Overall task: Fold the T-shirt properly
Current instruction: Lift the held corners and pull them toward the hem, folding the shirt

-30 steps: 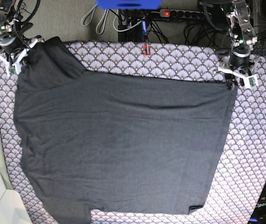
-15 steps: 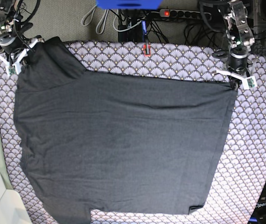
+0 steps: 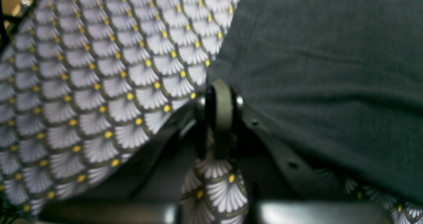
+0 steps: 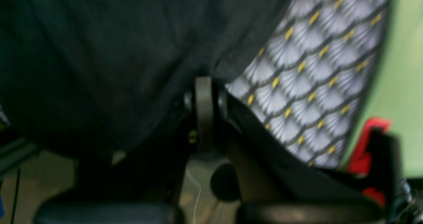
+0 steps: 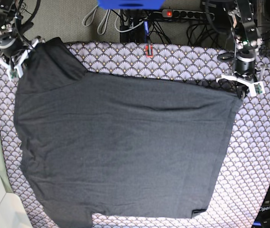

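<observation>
T-shirt [image 5: 125, 147] spread flat, plain side up, across most of the tablecloth [image 5: 263, 156]; one sleeve [image 5: 54, 61] angled toward far corner in base view. Left gripper [image 5: 239, 91] clenched on shirt's far corner at base view's right; in left wrist view, jaws pressed together right at the fabric edge [image 3: 211, 68]. Right gripper [image 5: 18, 64] clenched on shirt beside the sleeve, at base view's left; right wrist view blurred, dark cloth bunched at closed jaws.

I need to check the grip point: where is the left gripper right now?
In the base view the left gripper is at upper right, shut on the T-shirt at its far right corner, over the tablecloth.
</observation>
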